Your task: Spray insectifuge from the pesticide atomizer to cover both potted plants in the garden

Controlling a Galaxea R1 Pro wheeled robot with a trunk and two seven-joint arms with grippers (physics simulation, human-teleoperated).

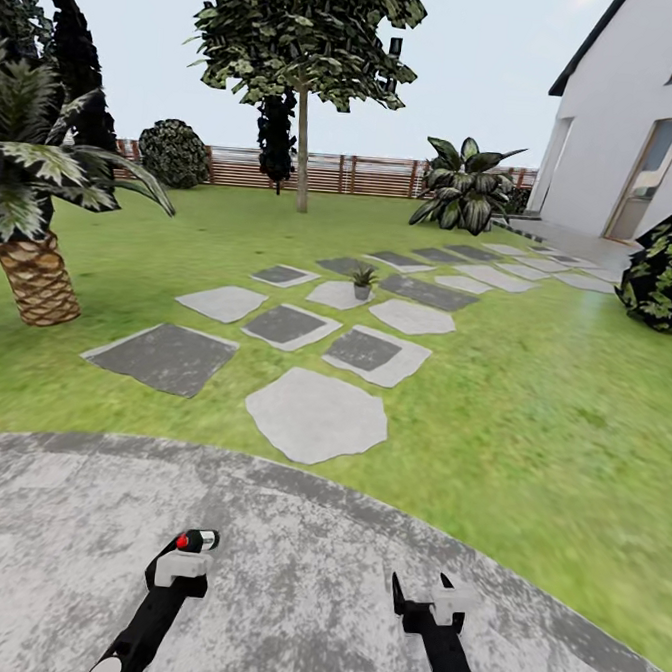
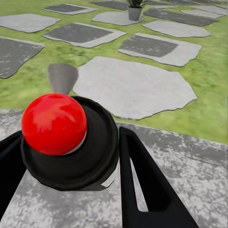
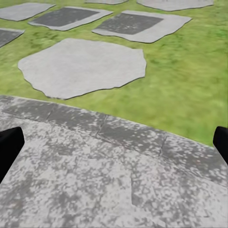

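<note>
Gripping the pesticide atomizer (image 1: 196, 541), the left gripper (image 1: 182, 566) has its fingers (image 2: 142, 180) closed against the dark body, red tip facing the wrist camera. The right gripper (image 1: 426, 595) hangs spread wide with nothing between its fingers, above the round patio (image 1: 308, 595). One potted plant (image 1: 362, 281) stands on a stepping stone (image 1: 337, 295), well apart from both grippers.

A green lawn (image 1: 531, 410) carries grey and white stepping stones (image 1: 316, 415). One small potted plant (image 1: 362, 281) stands on a pale stone. A round grey patio (image 1: 289, 573) lies nearest.
</note>
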